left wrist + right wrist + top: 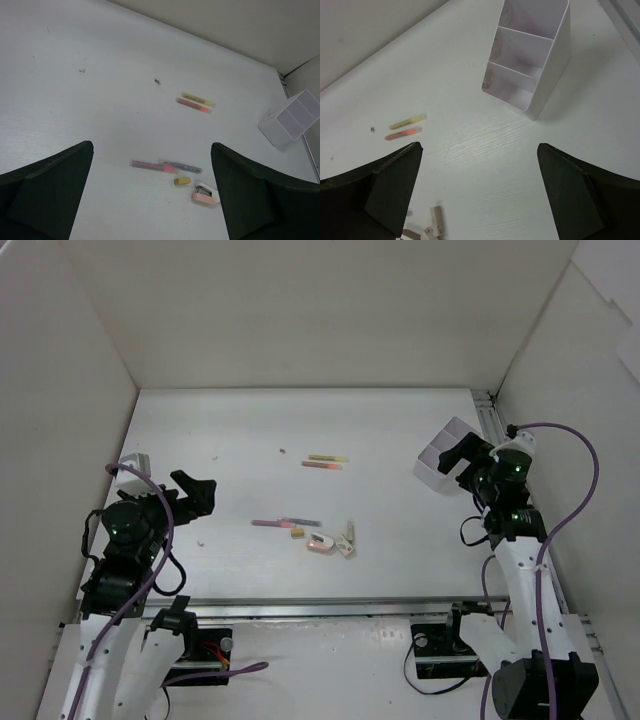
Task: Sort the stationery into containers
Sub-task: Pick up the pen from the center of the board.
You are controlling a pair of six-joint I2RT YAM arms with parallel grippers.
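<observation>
The stationery lies mid-table: a yellow stick [328, 457] and a pink-red stick [322, 466] side by side, then nearer a purple stick [268, 523], a grey stick [302, 521], a tan block [297, 532], a white-pink block [321, 542] and a cream block [346, 540]. A small white box [133, 467] stands at the left edge. A larger box [436, 462] with three compartments [552, 65] stands at the right. My left gripper [195, 495] is open and empty, left of the items [151, 165]. My right gripper [462, 462] is open and empty beside the larger box [479, 150].
A tiny dark speck [283, 451] lies left of the yellow stick. White walls close in the table at the back and both sides. A metal rail [487, 415] runs along the right edge behind the larger box.
</observation>
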